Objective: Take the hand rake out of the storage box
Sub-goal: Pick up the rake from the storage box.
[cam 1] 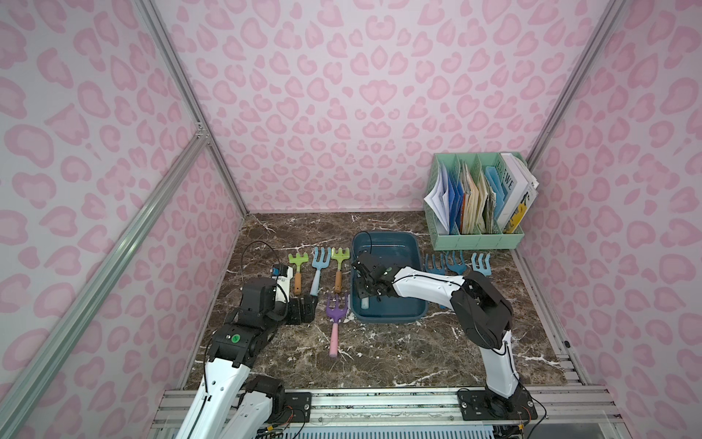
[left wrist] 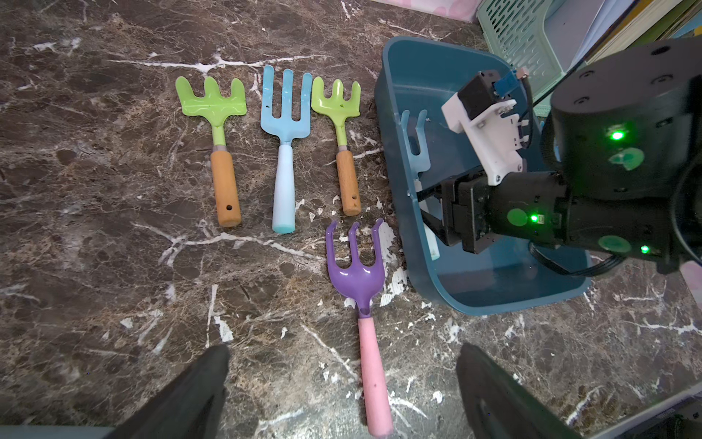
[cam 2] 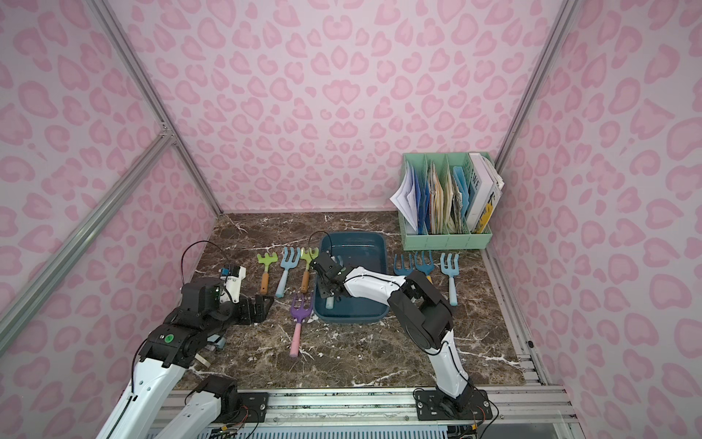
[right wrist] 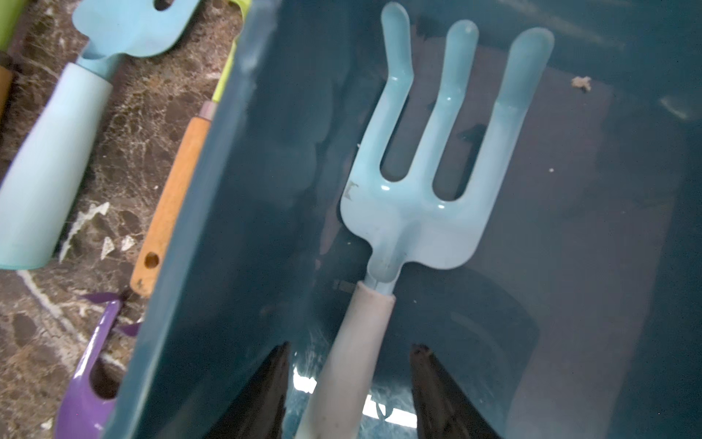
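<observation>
your right gripper [right wrist: 350, 346] is down inside the storage box [right wrist: 228, 228], jaws apart either side of the handle, small gaps showing | the hand rake [right wrist: 418, 220], light blue, lies flat on the box floor beside the wall facing the purple rake [left wrist: 355, 273] | your left gripper [left wrist: 343, 349] hangs wide open and empty over the table [left wrist: 114, 228]

— Where's the right claw [cam 2: 329, 294]?
— Down inside the storage box [cam 2: 361, 317], over the pale handle of the hand rake [cam 2: 329, 303].
— Anything near it?
— A purple rake [cam 2: 298, 307] on the worktop [cam 2: 361, 353], just outside the box wall beside the claw.
</observation>
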You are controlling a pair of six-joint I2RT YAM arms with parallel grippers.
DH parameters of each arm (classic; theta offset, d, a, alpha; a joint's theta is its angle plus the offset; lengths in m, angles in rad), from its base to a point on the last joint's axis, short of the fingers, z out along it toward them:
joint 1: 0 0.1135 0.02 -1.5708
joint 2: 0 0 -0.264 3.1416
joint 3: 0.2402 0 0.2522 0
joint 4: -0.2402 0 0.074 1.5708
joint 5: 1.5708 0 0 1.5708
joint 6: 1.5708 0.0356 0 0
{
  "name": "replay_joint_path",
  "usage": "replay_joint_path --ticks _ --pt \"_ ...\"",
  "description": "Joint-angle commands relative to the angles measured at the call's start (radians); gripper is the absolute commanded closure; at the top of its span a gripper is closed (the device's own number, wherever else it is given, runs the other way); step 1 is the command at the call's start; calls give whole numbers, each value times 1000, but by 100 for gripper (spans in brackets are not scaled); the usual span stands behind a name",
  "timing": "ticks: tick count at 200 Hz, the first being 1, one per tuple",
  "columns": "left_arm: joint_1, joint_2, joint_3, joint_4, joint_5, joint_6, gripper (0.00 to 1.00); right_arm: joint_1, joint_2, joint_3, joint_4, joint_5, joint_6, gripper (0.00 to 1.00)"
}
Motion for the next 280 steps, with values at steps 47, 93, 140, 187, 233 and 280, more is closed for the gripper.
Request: replay_joint_path --ticks 47,93,140,187,233,280 --pt "-2 6 0 -5 -4 14 3 -35 15 -8 -65 1 7 54" --pt "-3 5 0 -6 -6 15 3 -97 -77 -137 -22 -41 -1 63" --pt "-3 7 0 -4 -5 14 3 -167 -170 -232 -5 -75 -41 69" --pt "-3 7 0 -4 -6 14 3 -177 -175 -219 -43 -93 -94 61" --pt "-3 5 0 -6 -6 15 3 -181 -130 -169 -103 -96 -114 53" --pt "-3 3 0 -4 -6 15 3 -180 -47 -60 -193 -76 -137 56"
